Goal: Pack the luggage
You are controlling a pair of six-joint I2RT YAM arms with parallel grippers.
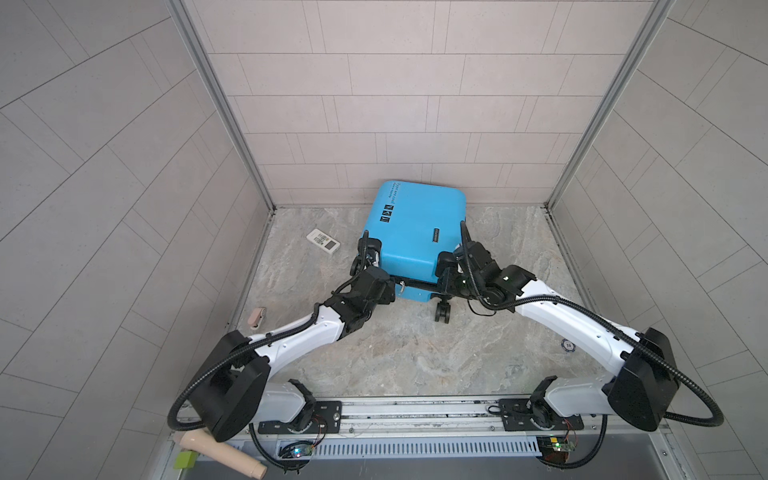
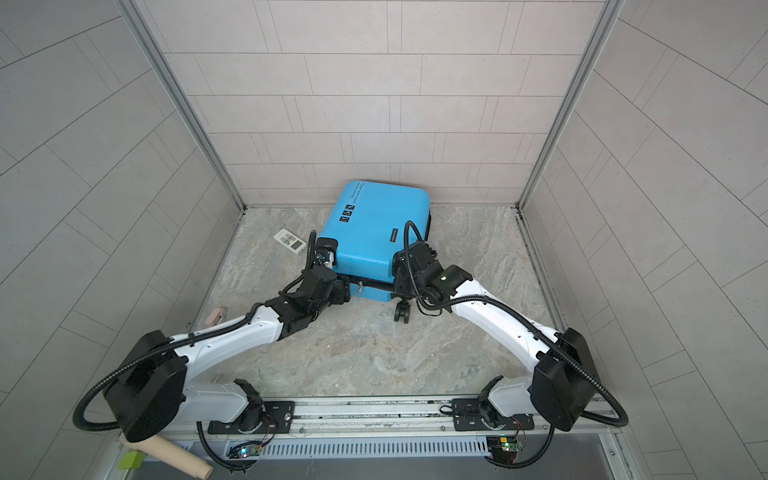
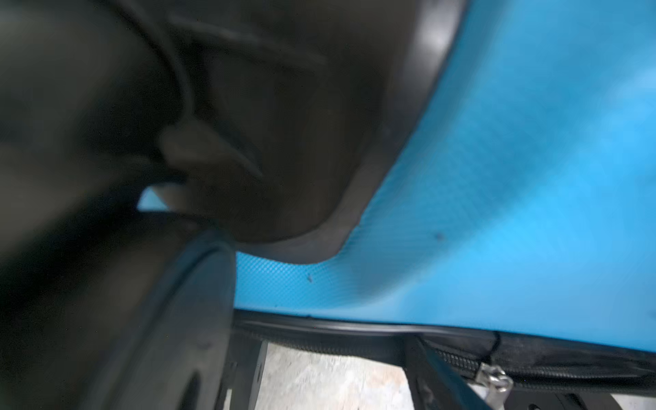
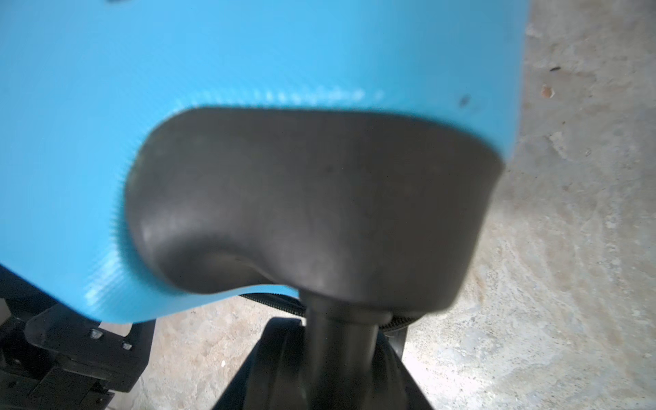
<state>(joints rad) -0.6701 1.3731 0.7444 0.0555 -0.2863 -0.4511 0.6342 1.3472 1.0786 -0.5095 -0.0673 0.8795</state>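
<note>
Blue all over, the small hard-shell suitcase point(image 1: 415, 232) point(image 2: 374, 232) lies flat on the grey marbled counter point(image 1: 374, 353), printed side up, its far end close to the tiled back wall. Both arms meet at its near end. The left pincer point(image 1: 366, 255) sits at the near left corner and the right pincer point(image 1: 451, 266) at the near right corner, beside a protruding black castor point(image 1: 443, 311). Whether either pincer is released or clenched I cannot tell, because blurred black wheel mounts point(image 3: 284, 142) point(image 4: 312, 198) fill both wrist views. A black zipper with a silver pull point(image 3: 495, 378) runs under the upper shell. A white remote control point(image 1: 323, 241) lies apart on the left.
</note>
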